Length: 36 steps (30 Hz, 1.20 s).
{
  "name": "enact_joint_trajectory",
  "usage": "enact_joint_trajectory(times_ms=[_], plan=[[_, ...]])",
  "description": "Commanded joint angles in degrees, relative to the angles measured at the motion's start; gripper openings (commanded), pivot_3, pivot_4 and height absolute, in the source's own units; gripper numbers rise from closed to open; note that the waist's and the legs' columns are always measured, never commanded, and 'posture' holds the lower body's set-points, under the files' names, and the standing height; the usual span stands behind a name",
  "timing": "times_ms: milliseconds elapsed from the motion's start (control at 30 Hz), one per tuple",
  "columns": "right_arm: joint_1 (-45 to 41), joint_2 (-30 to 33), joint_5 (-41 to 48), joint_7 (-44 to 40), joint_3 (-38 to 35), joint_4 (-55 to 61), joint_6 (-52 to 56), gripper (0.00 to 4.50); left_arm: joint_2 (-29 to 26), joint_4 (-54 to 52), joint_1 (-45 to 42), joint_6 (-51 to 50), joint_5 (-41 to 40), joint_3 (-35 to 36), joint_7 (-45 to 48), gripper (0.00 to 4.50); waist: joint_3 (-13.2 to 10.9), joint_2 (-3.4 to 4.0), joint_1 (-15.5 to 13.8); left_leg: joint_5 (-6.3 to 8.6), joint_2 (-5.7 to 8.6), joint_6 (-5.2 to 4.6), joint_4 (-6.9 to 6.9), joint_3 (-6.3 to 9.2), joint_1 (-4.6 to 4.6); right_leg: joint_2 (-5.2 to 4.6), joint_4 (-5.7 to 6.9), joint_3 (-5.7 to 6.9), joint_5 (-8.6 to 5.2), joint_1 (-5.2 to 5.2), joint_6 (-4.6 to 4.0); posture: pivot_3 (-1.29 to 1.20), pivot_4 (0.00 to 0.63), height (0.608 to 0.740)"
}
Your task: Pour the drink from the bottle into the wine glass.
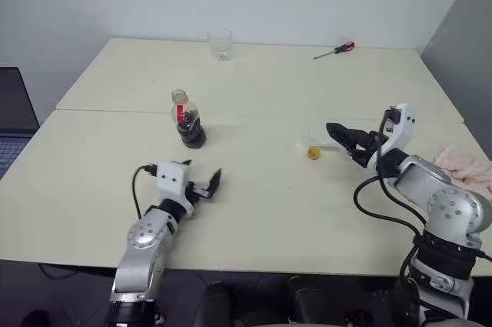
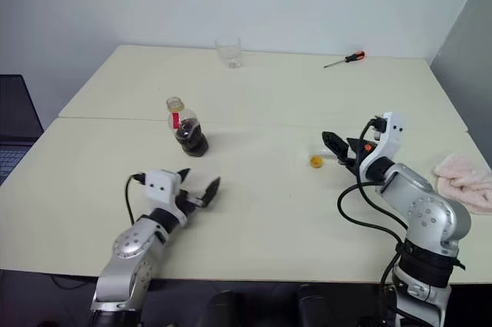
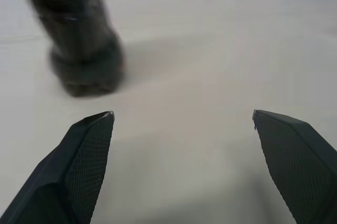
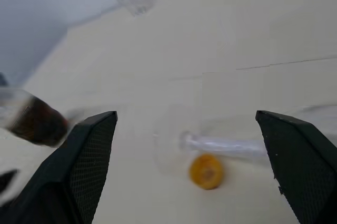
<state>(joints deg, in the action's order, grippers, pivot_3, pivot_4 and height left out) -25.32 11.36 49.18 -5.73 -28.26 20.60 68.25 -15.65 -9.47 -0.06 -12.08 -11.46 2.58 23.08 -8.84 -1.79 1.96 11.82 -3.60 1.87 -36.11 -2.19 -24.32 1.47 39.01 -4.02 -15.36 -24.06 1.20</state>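
Bottle (image 1: 187, 122) upright, beyond open left jaws, untouched

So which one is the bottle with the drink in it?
Look at the big pale table. On its left half, a little ahead of the robot's left claw, stands the bottle, small and squat. Unlike the clear tumbler at the far edge, it has dark brown drink in its round bottom and a red strip on its neck.
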Motion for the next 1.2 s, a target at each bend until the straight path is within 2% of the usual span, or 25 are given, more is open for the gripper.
enact_joint_trajectory(times_ms=[33,167,333,533,767,1200], plan=[[-0.43,-5.33,11.5,9.3,-6.06,2.9,3.83,4.5,-1.48,-2.13,-1.82,0.45,-0.54,-4.89,5.97,4.46,0.01,0.0,0.03,0.0,0.0,0.0,0.0,0.01,0.0,0.0,0.0,0.01,0.0,0.01,0.0,0.0,0.15,0.74],[-1.19,-12.14,16.44,23.94,-8.71,1.56,2.25,4.5,-2.0,2.13,-7.4,-3.13,-2.06,-8.83,11.95,4.46,0.02,0.03,0.03,0.0,0.03,0.0,-0.01,0.04,-0.01,0.0,-0.01,0.03,0.0,0.0,-0.01,0.0,0.15,0.74],[-1.07,-13.32,13.99,30.09,-6.2,-0.92,-2.31,4.5,-2.74,5.93,-15.06,-6.23,-2.59,-11.54,16.99,4.46,0.02,0.04,0.25,0.0,0.06,-0.01,-0.01,-0.04,-0.03,0.02,-0.06,0.09,-0.01,-0.02,-0.01,0.0,0.15,0.74],[-1.85,-17.19,16.92,34.48,-5.72,-5.88,-8.02,4.5,-4.44,7.39,-16.12,-5.34,0.49,-11.92,16.66,4.46,0.04,0.07,1.49,0.0,-0.02,-0.01,0.04,0.05,-0.03,0.09,-0.05,0.01,-0.02,-0.03,-0.02,0.0,0.15,0.74],[-6.03,-19.35,18.5,34.66,-5.78,-14.16,-16.13,4.5,-4.83,5.34,-14.1,-5.89,0.53,-11.79,16.36,4.46,0.01,0.11,1.55,0.0,-0.04,-0.01,0.05,0.14,-0.03,0.12,-0.04,0.0,-0.04,-0.03,-0.06,0.0,0.15,0.74],[-8.88,-17.16,17.5,31.42,-5.99,-27.81,-27.12,4.5,-5.45,3.59,-12.46,-6.04,1.57,-11.42,14.75,4.46,0.01,0.12,1.45,0.0,-0.04,-0.01,0.06,0.13,-0.03,0.1,-0.04,0.01,-0.04,-0.02,-0.07,0.0,0.15,0.74]])
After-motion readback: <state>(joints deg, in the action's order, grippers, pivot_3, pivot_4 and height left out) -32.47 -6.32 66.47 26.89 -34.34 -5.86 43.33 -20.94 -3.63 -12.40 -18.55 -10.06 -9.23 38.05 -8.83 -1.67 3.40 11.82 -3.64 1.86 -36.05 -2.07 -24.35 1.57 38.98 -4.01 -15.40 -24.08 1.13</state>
